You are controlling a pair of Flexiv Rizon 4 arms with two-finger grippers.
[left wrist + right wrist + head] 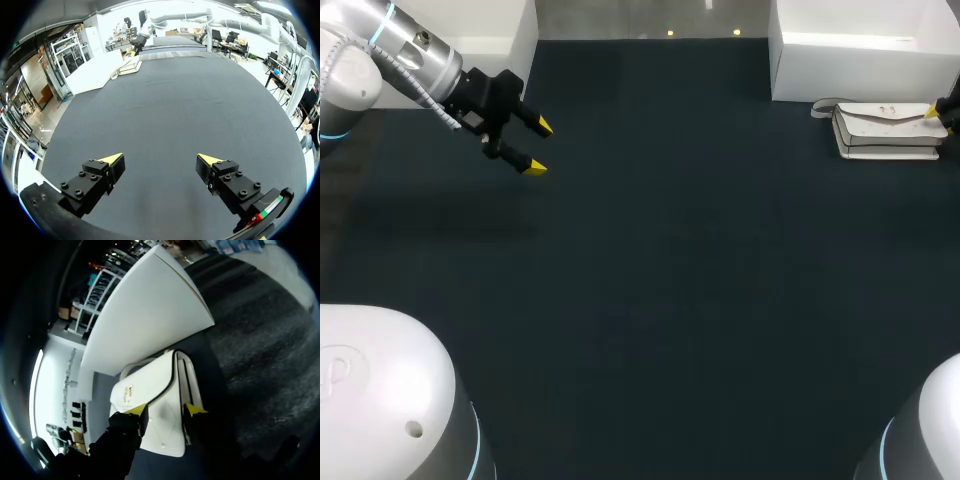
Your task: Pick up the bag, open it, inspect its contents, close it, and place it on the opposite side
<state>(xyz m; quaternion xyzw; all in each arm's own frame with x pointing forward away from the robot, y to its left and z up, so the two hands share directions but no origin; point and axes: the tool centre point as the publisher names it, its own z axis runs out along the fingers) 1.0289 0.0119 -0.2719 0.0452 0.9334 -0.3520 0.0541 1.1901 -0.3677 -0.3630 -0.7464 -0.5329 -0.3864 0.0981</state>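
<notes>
left tool: wide open, empty, above surface | right tool: tips a little apart over white bag, not gripping | bag lies beside white box

Right pincer mostly cut off by head view's edge; contact with bag possibly hidden.

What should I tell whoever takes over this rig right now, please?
Left gripper: open, empty, above the table at far left.
Right gripper: open, tips over one end of the bag; contact unclear.
The bag: closed, flat at far right, beside the white box.
Done: nothing yet.
Left to do: grasp, lift, open, inspect, close, set down on the left side.
</notes>
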